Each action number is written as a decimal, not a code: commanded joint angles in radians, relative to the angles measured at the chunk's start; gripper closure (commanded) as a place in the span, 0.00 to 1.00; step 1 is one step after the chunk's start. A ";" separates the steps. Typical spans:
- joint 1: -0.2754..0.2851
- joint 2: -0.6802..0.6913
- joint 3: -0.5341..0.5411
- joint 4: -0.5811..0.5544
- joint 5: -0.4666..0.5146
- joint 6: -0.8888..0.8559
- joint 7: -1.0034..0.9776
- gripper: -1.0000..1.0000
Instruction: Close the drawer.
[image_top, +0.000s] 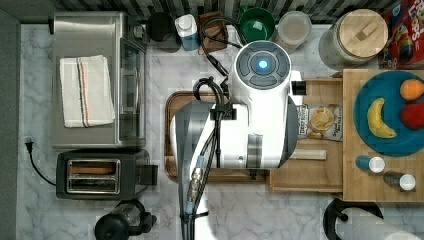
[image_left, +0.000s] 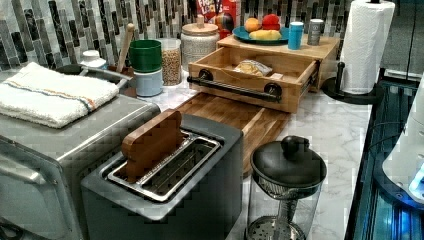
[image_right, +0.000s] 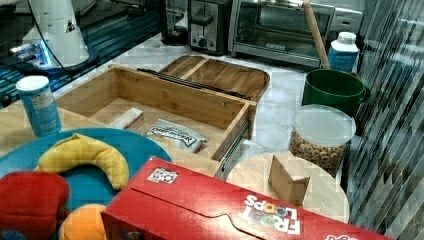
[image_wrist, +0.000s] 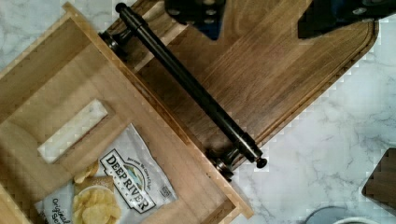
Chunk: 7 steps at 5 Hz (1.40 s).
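The drawer (image_left: 250, 75) stands pulled out from under the top slab (image_left: 280, 47), over the cutting board (image_left: 240, 120) on the counter (image_left: 335, 135). Stiff bamboo on side rails, it should slide easily with a flat push on its front or on the black bar handle (image_wrist: 187, 84). A chip bag (image_wrist: 116, 186) inside adds little weight. In the wrist view the fingers (image_wrist: 205, 14) are cut off, so I cannot tell whether they are apart. The arm (image_top: 250, 115) hides the drawer's front from the top.

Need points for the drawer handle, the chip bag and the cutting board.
drawer handle (image_wrist: 187, 84), wrist view, middle of the black bar.
chip bag (image_wrist: 126, 184), wrist view, on the printed label.
cutting board (image_left: 235, 117), left view, bare wood in front of the drawer.
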 joint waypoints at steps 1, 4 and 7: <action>-0.002 0.001 0.002 0.000 -0.002 0.001 -0.012 1.00; 0.012 0.043 0.037 0.014 0.156 -0.009 -0.178 0.00; 0.052 0.101 0.122 0.003 0.102 0.006 -0.526 0.00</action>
